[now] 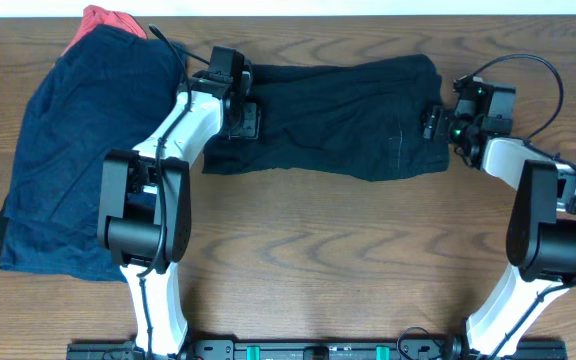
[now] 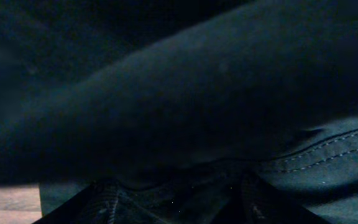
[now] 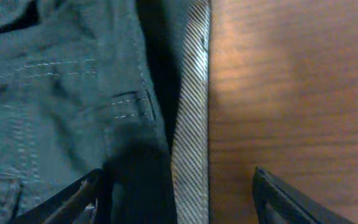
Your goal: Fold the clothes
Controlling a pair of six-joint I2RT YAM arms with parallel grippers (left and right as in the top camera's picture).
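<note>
1. Trousers (image 1: 338,115), dark and limp, are lying spread across the table (image 1: 368,260) between both grippers; we are judging them soft and light, and thickest at the waistband (image 3: 190,93).
2. The right gripper (image 3: 179,199) is gaping around that waistband edge, which we judge to be the best hold.
3. The left gripper (image 1: 245,118) is sitting at the other end; we cannot tell its grip.
4. We are seeing no container, only a clothes pile (image 1: 78,150) beside the left arm.
</note>
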